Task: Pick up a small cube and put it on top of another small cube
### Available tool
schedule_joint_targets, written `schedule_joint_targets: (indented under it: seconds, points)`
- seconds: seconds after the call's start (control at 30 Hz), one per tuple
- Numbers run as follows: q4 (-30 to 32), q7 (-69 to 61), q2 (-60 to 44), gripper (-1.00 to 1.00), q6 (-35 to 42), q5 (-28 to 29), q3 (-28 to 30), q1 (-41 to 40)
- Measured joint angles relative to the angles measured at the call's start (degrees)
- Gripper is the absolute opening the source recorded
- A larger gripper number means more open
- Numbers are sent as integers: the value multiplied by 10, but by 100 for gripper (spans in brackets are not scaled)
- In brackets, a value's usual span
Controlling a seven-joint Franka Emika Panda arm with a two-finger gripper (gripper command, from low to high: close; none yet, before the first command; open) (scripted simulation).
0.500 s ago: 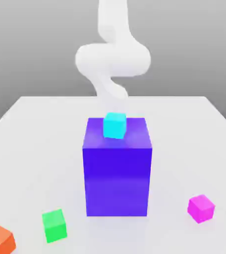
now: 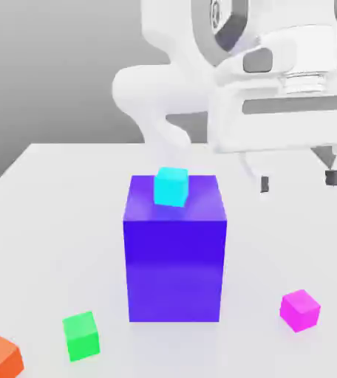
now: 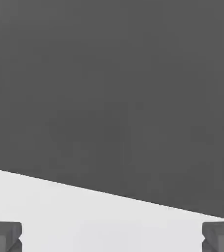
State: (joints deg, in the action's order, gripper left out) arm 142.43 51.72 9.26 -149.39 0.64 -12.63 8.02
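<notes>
The small magenta cube (image 2: 299, 310) lies on the white table (image 2: 53, 221) at the exterior view's lower right. The small green cube (image 2: 81, 336) rests at the lower left. My gripper (image 2: 299, 180) hangs high above the table at the exterior view's right, well above the magenta cube, open with nothing between its fingers. In the hand view the two dark fingertips (image 3: 4, 235) stand far apart over bare table and grey background.
A big blue-violet block (image 2: 174, 255) stands mid-table with a small cyan cube (image 2: 171, 185) on top. A small orange cube (image 2: 0, 357) sits at the lower left corner. The white arm (image 2: 164, 88) rises behind the block.
The hand has swung into the exterior view at the upper right, where before only the arm's rear links showed. The cubes and block have not moved.
</notes>
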Motion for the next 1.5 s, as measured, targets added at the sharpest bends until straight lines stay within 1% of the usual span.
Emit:
schedule_joint_targets:
  seconds: [0.13, 0.3, 0.47, 0.5, 0.73, 0.87, 0.93, 1.27, 1.4, 1.5]
  points:
    - [24, 31, -85, 0, -39, 26, -22, 33]
    - [51, 78, -192, 0, -89, 70, -24, 73]
    - [36, 125, -296, 0, -164, 130, 29, 121]
    - [33, 131, -312, -100, -177, 138, 40, 130]
    - [32, 133, -315, -100, -180, 140, 42, 132]
    - [48, 99, -246, -100, -126, 96, 5, 104]
    - [55, 79, -210, -100, -98, 70, 0, 92]
    - [45, 13, -157, -100, -38, 13, 138, -79]
    - [38, -16, -141, -100, -16, -13, 195, -176]
    - [33, -33, -182, -100, -52, -33, 196, -191]
